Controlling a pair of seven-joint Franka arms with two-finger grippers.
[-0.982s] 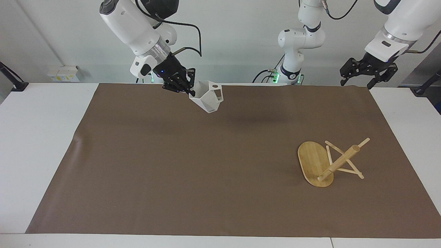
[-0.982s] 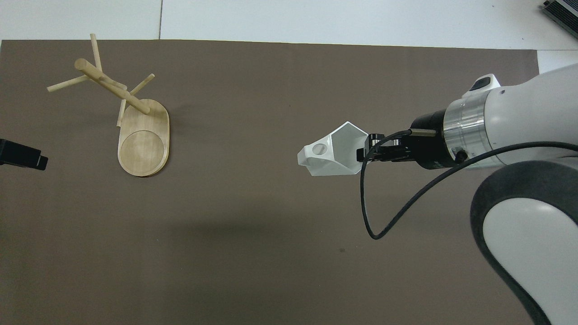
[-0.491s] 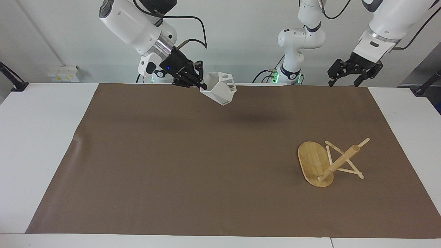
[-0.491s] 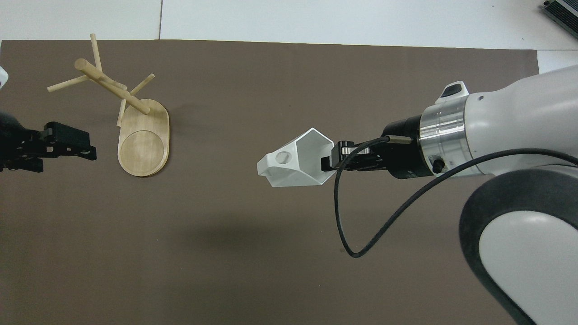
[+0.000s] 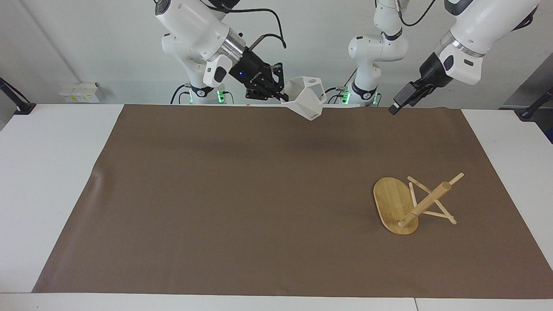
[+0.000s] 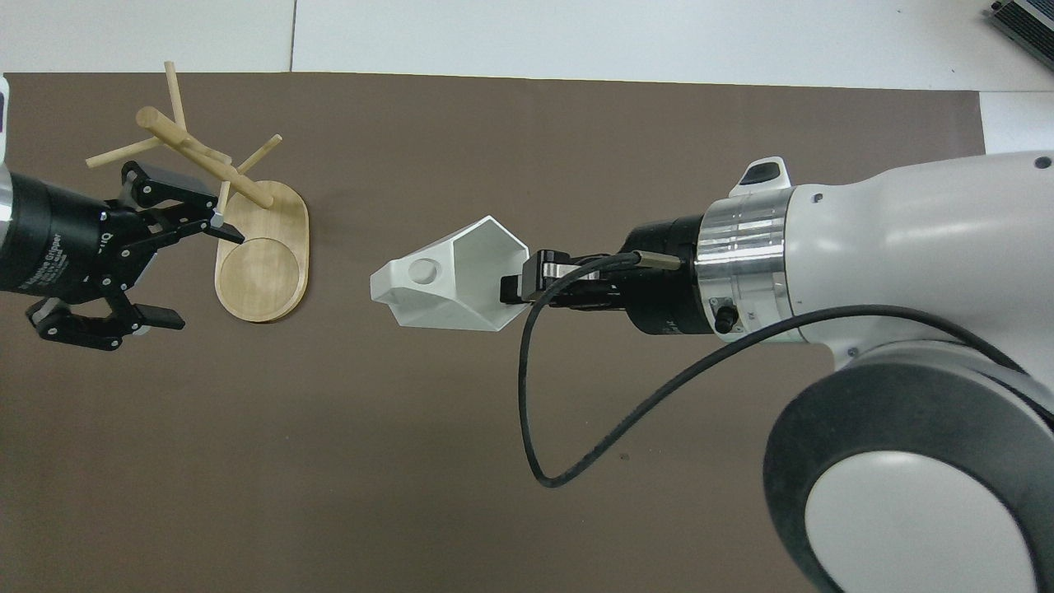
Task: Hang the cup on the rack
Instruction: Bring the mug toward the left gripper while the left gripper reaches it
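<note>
1. My right pincer [image 5: 281, 96] is clamped on the rim of the cup [image 5: 307, 103] and holds it high in the air, tilted, with the pierced handle pointing away from my wrist. In the last second I have lifted it and carried it along over the mat [image 5: 242, 203], from the right arm's end toward the middle. In the overhead view the cup [image 6: 449, 284] now lies much closer to the rack [image 6: 247, 226] than it did.

2. My left pincer [image 6: 144, 255] has swung in over the mat, fingers spread wide, with nothing in it. A second ago only its tip showed at the edge of the overhead view; now it hangs just beside the rack's base and pegs. From the facing view it is high up [image 5: 399, 103], so I judge it is not touching anything.

3. The rack [image 5: 412, 203] has not moved. It stands upright on the surface toward the left arm's end, post straight up, pegs clear of the mat.

4. What that means, as I judge it: the cup is ready, and the pegs stand ready to take it. My left pincer probably has to take the cup from the right one first.
</note>
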